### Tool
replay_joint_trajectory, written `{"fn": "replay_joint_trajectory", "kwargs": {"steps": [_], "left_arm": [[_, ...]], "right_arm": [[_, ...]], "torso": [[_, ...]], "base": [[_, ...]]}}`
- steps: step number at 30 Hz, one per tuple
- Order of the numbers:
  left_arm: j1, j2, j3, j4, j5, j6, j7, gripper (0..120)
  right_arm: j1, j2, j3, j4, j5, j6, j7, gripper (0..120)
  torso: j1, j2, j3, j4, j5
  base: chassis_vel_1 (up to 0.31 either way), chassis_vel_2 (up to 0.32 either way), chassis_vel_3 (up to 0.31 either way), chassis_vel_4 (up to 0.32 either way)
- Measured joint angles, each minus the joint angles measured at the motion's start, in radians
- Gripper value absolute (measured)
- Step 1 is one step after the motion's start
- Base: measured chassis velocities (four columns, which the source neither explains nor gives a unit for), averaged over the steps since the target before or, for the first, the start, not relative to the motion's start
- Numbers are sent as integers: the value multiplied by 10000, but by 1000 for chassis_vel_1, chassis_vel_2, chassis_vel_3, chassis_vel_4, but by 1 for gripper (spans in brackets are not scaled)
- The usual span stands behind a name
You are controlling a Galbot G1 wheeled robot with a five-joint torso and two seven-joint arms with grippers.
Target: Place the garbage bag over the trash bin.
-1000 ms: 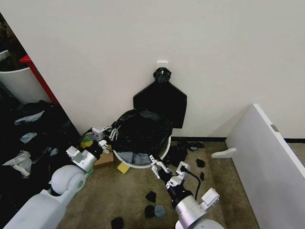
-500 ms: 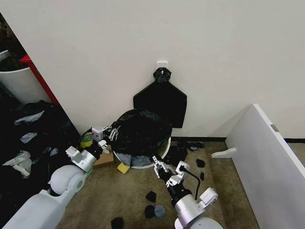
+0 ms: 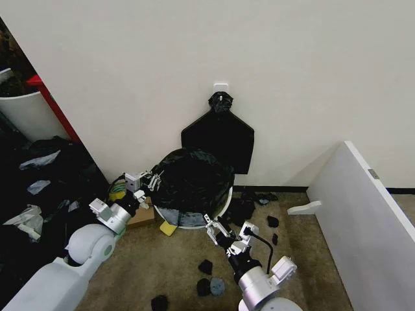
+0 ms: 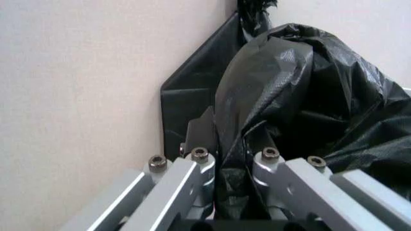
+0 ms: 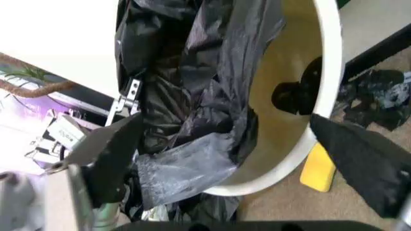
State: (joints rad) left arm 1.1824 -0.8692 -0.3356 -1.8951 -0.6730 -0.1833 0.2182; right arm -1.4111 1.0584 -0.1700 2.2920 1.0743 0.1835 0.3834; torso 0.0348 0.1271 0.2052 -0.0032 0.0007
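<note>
The cream-white trash bin [image 3: 224,202] stands against the wall with its mouth tipped toward me. The crinkled black garbage bag [image 3: 193,178] bulges over and into that mouth. My left gripper [image 3: 153,180] is at the bin's left side, shut on a fold of the garbage bag [image 4: 301,96]; the left wrist view shows the plastic pinched between its fingers [image 4: 199,180]. My right gripper [image 3: 213,226] hovers open just before the bin's front rim. In the right wrist view its dark pads [image 5: 119,154] spread wide before the bag [image 5: 192,86] and the bin rim [image 5: 326,72].
A flat black bundle [image 3: 218,139] hangs on the wall behind the bin. Small black lumps [image 3: 206,267] and a yellow sponge [image 3: 168,227] lie on the carpet. A white panel [image 3: 363,220] stands at the right. A white red-edged container [image 3: 26,113] and dark bags [image 3: 39,181] crowd the left.
My right gripper drew back slightly, then came close to the bin's front rim again. The left gripper kept its hold on the bag.
</note>
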Motion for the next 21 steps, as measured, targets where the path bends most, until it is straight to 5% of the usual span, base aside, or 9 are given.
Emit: {"fn": "replay_joint_trajectory", "kwargs": {"steps": [21], "left_arm": [[128,-58,-115,-182,-47,-2,-14,5]], "right_arm": [[-72,-18,-212,-186,-292,72,-631,19]], "torso": [[0,0,0,0,0]], "base": [[0,0,0,0]]}}
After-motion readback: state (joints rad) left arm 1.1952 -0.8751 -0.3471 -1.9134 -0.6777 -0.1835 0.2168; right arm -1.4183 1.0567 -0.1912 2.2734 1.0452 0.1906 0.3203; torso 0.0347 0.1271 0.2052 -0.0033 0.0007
